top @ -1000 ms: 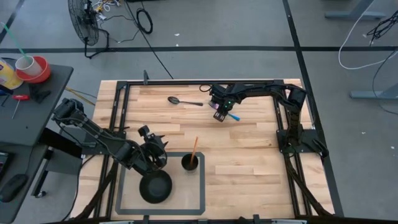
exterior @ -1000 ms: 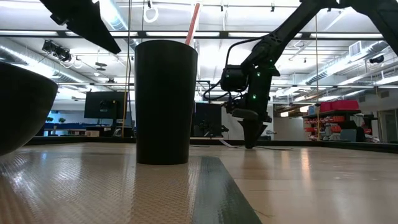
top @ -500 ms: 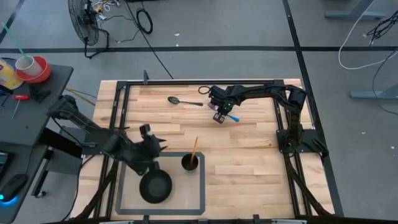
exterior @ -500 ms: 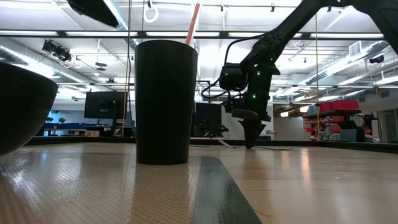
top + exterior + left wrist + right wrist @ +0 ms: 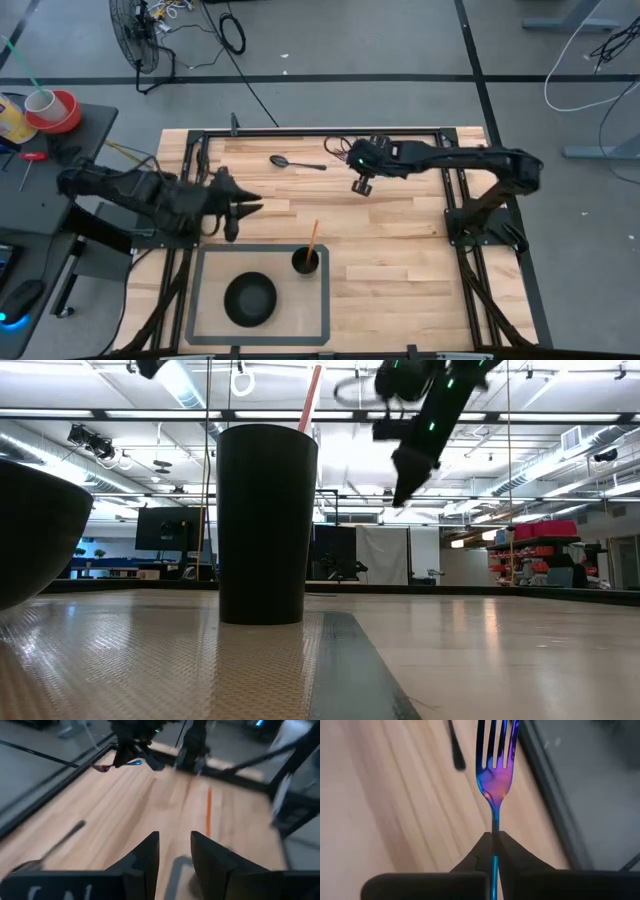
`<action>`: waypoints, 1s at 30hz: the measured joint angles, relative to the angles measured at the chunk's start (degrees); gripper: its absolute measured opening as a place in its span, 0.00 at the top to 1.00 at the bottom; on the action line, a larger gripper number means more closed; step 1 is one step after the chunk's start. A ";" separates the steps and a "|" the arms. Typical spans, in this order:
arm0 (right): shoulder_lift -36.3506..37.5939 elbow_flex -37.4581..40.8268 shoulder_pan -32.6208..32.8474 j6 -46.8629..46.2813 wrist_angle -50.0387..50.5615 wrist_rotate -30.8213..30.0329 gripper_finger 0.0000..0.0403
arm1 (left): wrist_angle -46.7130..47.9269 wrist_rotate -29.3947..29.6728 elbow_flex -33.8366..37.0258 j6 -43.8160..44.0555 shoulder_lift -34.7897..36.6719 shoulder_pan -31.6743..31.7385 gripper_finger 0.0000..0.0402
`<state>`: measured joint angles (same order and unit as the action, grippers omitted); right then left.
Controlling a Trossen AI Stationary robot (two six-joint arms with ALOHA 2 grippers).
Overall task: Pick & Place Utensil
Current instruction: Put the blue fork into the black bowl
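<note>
My right gripper [image 5: 361,183] is high above the far middle of the table and shut on an iridescent blue-purple fork [image 5: 495,775]; it also shows in the low view [image 5: 405,470]. A black spoon [image 5: 295,162] lies flat on the wood to its left. My left gripper [image 5: 238,205] is open and empty over the table's left part, its fingers [image 5: 142,855] apart. A black cup [image 5: 306,261] with an orange stick [image 5: 312,395] in it and a black bowl [image 5: 250,298] stand on the dark-framed mat [image 5: 200,300]. My right gripper pinches the fork's thin handle [image 5: 494,836] between its two fingers. The fork lies across the fingers, tines out to one side and the handle's end out to the other. It is lifted clear of the table. In the low view the fingers slant downward.
The table has a black metal frame around it [image 5: 320,131]. Bare wood lies between the cup and the table's right edge [image 5: 400,260]. The cup [image 5: 265,525] and the bowl [image 5: 30,530] stand near the front.
My right gripper has risen from the table top with the fork, which is now lifted clear. My left gripper has risen and gone from over the bowl toward the table's far and left edges.
</note>
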<state>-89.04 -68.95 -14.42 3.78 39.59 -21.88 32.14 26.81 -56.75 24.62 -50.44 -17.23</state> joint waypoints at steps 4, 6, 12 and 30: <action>2.93 -3.72 4.62 1.22 3.94 -5.28 0.97 | -2.86 -12.10 -1.03 -0.28 -0.76 9.86 0.71; 2.95 -6.97 6.46 1.27 6.76 -7.82 0.97 | -3.05 -15.11 -2.63 -0.23 -1.78 14.71 0.71; 2.13 -15.56 11.04 5.19 7.55 -12.16 0.97 | -3.67 -20.28 -9.59 0.11 -6.20 26.68 0.70; 2.02 -18.36 14.36 9.41 2.94 -12.04 0.97 | -22.45 -27.20 -14.23 1.21 -22.80 32.67 0.43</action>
<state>-87.02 -87.31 -0.06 13.19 42.53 -33.92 9.69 -0.39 -70.98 25.83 -73.24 15.43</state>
